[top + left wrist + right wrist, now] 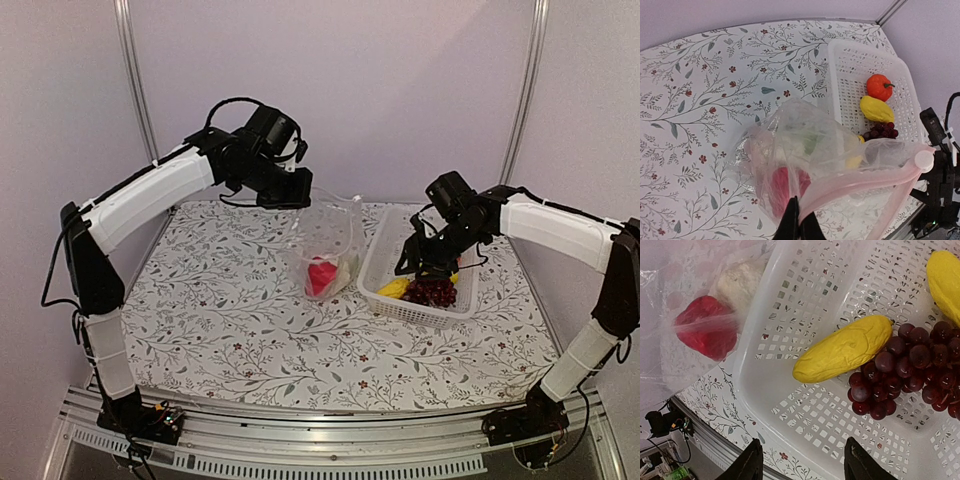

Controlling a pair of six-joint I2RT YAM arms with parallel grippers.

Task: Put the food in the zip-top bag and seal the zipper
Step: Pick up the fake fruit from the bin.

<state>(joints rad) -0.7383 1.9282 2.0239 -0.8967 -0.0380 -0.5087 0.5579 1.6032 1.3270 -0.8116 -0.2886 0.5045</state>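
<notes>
Left tool (799, 220): pinching clear crinkly zip-top bag (805, 145) at its pink mouth strip (865, 180); red toy pepper (785, 185) inside. Right tool (805, 465): spread, empty, above white perforated basket (790, 405) holding purple grape bunch (910, 370).

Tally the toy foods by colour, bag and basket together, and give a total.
Red pepper: 1
White lumpy piece: 1
Yellow pieces: 2
Orange round fruit: 1
Dark purple grape bunch: 1
Total: 6

Yellow piece (842, 350) against grape bunch (910, 370) in white basket (771, 305)
</notes>
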